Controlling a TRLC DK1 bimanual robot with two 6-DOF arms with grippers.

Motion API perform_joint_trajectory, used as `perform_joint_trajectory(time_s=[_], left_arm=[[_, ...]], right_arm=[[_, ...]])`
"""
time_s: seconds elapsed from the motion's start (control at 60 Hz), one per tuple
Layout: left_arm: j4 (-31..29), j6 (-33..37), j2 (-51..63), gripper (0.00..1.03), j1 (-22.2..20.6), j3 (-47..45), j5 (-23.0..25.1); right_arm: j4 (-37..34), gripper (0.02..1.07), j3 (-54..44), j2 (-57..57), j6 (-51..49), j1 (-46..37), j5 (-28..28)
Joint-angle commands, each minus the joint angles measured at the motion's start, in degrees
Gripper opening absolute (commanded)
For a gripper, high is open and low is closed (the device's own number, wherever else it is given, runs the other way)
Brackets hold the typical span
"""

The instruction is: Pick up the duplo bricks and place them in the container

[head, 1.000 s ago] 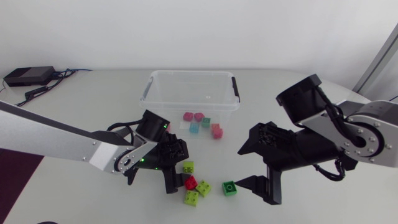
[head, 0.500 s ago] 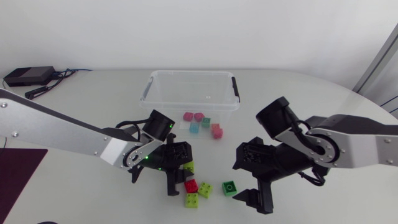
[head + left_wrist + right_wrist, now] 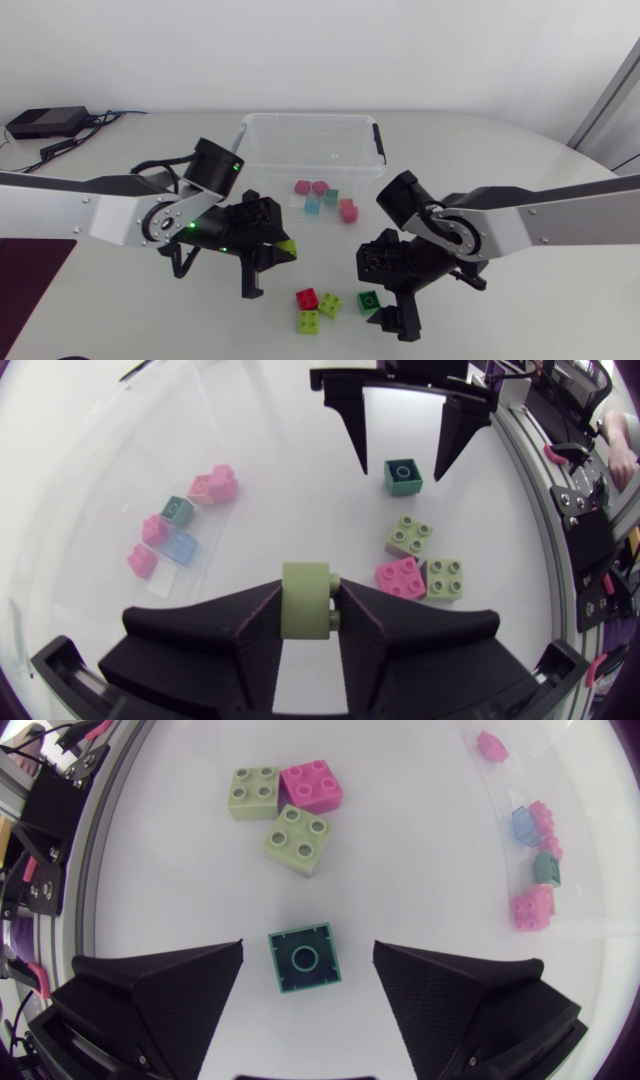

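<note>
Just in front of the container's left near corner, the left gripper hangs above the table with its fingers pinching a lime duplo brick from both sides. The clear plastic container stands at the far middle of the table. Two pink bricks, a teal brick, a light blue brick and a salmon-pink brick lie along the container's near wall. Well in front of the container, a red brick and two lime bricks sit clustered on the table, touching or nearly so. Just right of that cluster, before the container's right half, a green brick lies flat, hollow underside up. The right gripper is low over it with its fingers spread wide, one on either side and neither touching it.
</note>
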Motion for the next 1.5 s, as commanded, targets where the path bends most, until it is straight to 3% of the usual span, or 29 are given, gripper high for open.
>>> perform_joint_trajectory(time_s=[0.0,0.083,0.15,0.2,0.317,0.467,0.6,0.733,0.783,0.817,0.867,0.9,0.967,1.217,1.383,1.483], left_arm=[[-1.91,1.08,-3.76,0.22,1.35,-0.69,1.3],[-5.16,0.99,-7.27,0.22,3.11,1.06,2.27],[-6.21,0.11,-9.03,0.22,4.51,3.17,3.06],[-6.56,-0.86,-9.38,0.22,5.22,4.76,3.41],[-4.89,-5.51,-9.12,0.23,7.41,8.62,4.73],[4.6,-14.21,-5.34,0.23,9.17,11.79,4.64],[8.91,-19.31,-0.15,0.23,10.67,15.57,3.68],[14.88,-25.2,6.17,0.26,11.19,19.43,-2.56],[15.76,-26.26,7.76,0.35,11.28,20.4,-3.62],[15.67,-26.26,8.72,0.47,11.28,20.93,-3.97],[15.85,-26.26,9.87,0.78,11.1,21.46,-6.52],[15.94,-26.17,9.95,0.9,11.1,21.28,-6.69],[16.11,-26.17,8.72,0.99,11.54,20.31,-7.57],[15.94,-21.51,-4.99,0.98,12.86,7.74,-5.9],[9.78,-12.19,-12.11,0.97,9.17,-2.98,-2.83],[8.64,-10.08,-12.72,0.97,5.66,-6.76,-2.83]], right_arm=[[0.51,0.83,1.27,2.76,-1.45,0.67,0.47],[0.43,0.59,0.92,3.64,-1.63,0.93,0.47],[0.16,0.34,0.39,3.11,-1.89,0.93,0.39],[-0.28,0.23,0.13,2.23,-1.89,0.93,0.39],[-3.0,0.22,0.31,-1.11,-1.45,0.76,0.21],[-6.87,0.22,1.89,-6.74,-0.93,-0.21,0.12],[-9.07,0.22,4.44,-10.08,0.13,-1.35,-0.14],[-9.5,0.22,7.69,-12.1,1.88,-2.58,-0.84],[-9.42,0.22,8.57,-12.54,2.68,-2.93,-0.93],[-8.98,0.22,9.36,-12.89,3.38,-3.2,-1.2],[-8.71,0.22,11.2,-13.15,4.43,-4.16,-2.07],[-8.45,0.22,12.43,-13.15,5.22,-4.78,-2.51],[-6.34,0.22,14.9,-13.33,7.25,-6.18,-3.13],[2.54,0.22,22.98,-8.58,14.72,-8.03,-3.48],[7.11,0.22,28.87,-3.04,18.67,-8.03,-2.43],[8.95,0.22,32.47,1.09,19.81,-8.38,-1.37]])
